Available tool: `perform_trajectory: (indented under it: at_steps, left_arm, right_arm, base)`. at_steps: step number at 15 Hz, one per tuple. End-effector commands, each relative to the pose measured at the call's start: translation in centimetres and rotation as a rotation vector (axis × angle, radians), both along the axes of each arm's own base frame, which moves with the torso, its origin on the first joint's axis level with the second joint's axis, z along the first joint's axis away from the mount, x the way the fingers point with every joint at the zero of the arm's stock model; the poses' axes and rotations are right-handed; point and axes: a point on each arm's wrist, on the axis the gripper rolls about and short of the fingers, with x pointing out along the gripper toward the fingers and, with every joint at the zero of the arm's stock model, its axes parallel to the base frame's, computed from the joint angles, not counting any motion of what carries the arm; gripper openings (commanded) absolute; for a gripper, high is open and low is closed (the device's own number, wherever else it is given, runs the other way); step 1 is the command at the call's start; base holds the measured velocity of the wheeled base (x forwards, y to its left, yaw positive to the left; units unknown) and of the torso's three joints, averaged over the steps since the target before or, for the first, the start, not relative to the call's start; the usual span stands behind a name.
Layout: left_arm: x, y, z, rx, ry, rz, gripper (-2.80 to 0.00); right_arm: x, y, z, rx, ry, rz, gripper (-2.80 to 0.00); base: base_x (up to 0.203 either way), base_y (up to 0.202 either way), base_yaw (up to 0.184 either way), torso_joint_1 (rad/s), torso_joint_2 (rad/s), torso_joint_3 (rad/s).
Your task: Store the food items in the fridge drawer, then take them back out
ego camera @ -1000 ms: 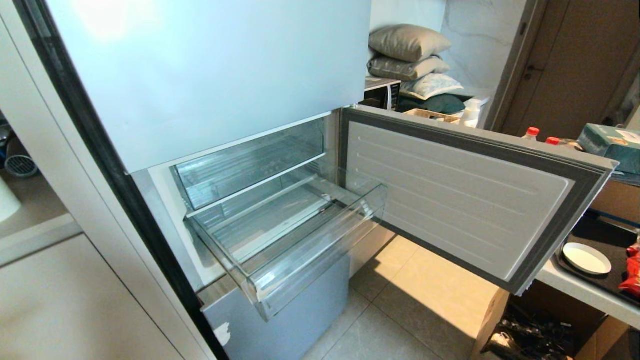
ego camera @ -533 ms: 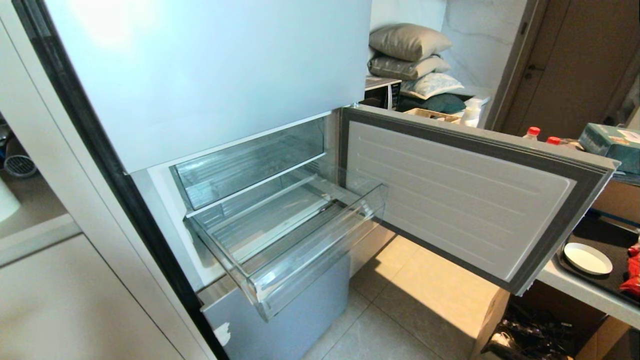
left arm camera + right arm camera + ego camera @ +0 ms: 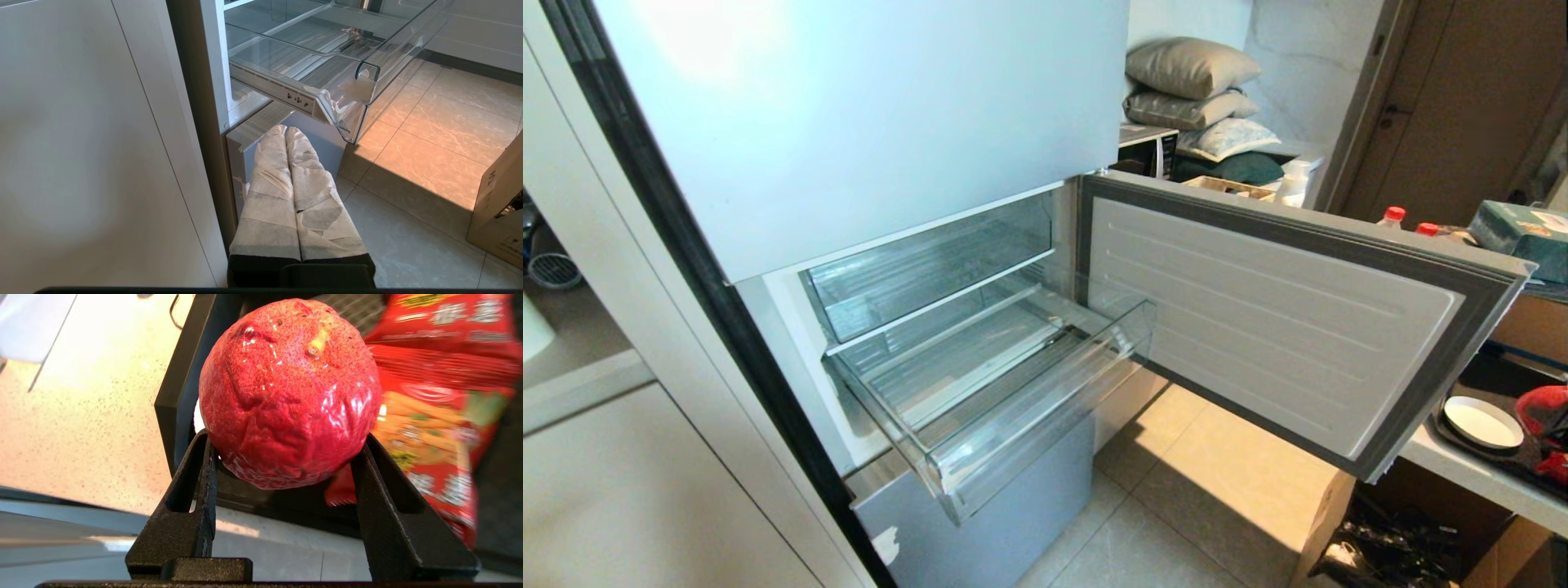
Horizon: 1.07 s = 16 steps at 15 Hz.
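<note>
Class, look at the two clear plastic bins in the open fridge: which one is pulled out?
The lower clear ribbed drawer: its thick front lip juts out past the fridge body, while the upper clear bin sits pushed in under the pale door.

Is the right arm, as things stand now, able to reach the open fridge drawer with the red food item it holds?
Probably yes. The fridge drawer is pulled out with its top uncovered. The right gripper grips the red food item over the black tray; the open fridge door between them needs skirting.

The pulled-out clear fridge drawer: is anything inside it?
Nothing: the fridge drawer shows only its bare ribbed floor. Its rear portion, tucked under the upper clear bin, is partly hidden.
</note>
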Motion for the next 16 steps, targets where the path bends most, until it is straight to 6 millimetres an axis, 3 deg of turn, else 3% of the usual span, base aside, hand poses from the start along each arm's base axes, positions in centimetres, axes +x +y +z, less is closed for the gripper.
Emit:
perform_trajectory:
  at_steps: [1,8,12,16]
  left_arm:
    - [0.0,0.0,0.0,0.000,0.003,0.000,-2.80]
    - [0.0,0.0,0.0,0.000,0.000,0.000,-2.80]
    - [0.0,0.0,0.0,0.000,0.002,0.000,-2.80]
    - [0.0,0.0,0.0,0.000,0.003,0.000,-2.80]
  right_arm:
    - [0.7,-0.1,-1.1,0.013,0.011,0.014,-2.80]
    - [2.7,0.2,-2.9,0.028,0.019,0.065,-2.80]
    - [3.2,0.5,-2.9,0.031,0.014,0.075,-2.80]
    - [2.9,0.7,-1.7,0.023,-0.008,0.072,-2.80]
  base:
    - [0.000,0.000,0.000,0.000,0.00,0.000]
    - [0.000,0.000,0.000,0.000,0.00,0.000]
    - [0.000,0.000,0.000,0.000,0.00,0.000]
    - [0.000,0.000,0.000,0.000,0.00,0.000]
